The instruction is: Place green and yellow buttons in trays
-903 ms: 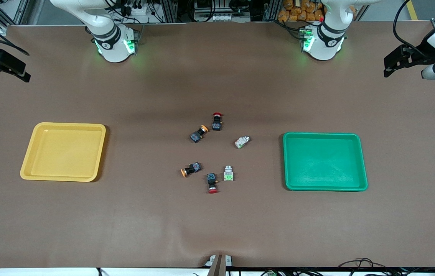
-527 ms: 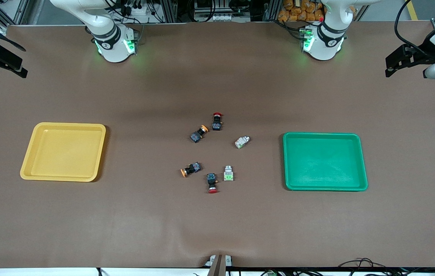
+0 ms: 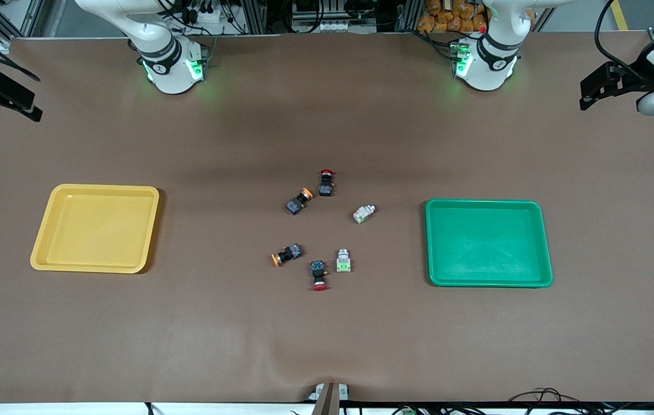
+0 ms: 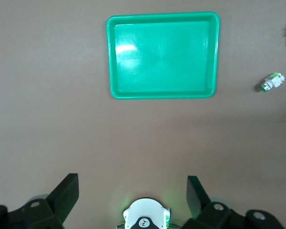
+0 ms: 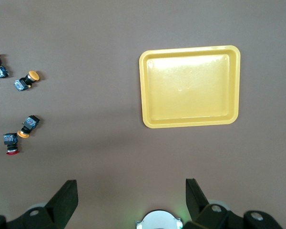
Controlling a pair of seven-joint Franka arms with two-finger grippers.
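Two yellow-capped black buttons (image 3: 299,201) (image 3: 286,255) and two whitish buttons with green parts (image 3: 364,214) (image 3: 344,260) lie in a loose cluster mid-table. The yellow tray (image 3: 95,228) lies toward the right arm's end and the green tray (image 3: 487,242) toward the left arm's end; both hold nothing. My left gripper (image 3: 586,95) is open, high over the left arm's end; its wrist view shows the green tray (image 4: 162,55) and a green button (image 4: 271,82). My right gripper (image 3: 27,106) is open, high over the right arm's end; its wrist view shows the yellow tray (image 5: 189,86) and both yellow buttons (image 5: 26,81) (image 5: 28,125).
Two red-capped black switches (image 3: 326,182) (image 3: 319,274) lie in the same cluster, one beside each yellow-capped button. The brown table mat (image 3: 327,334) has dark cables looping over its edge nearest the front camera.
Both grippers have shifted slightly at the table's two ends. The buttons and trays have not moved.
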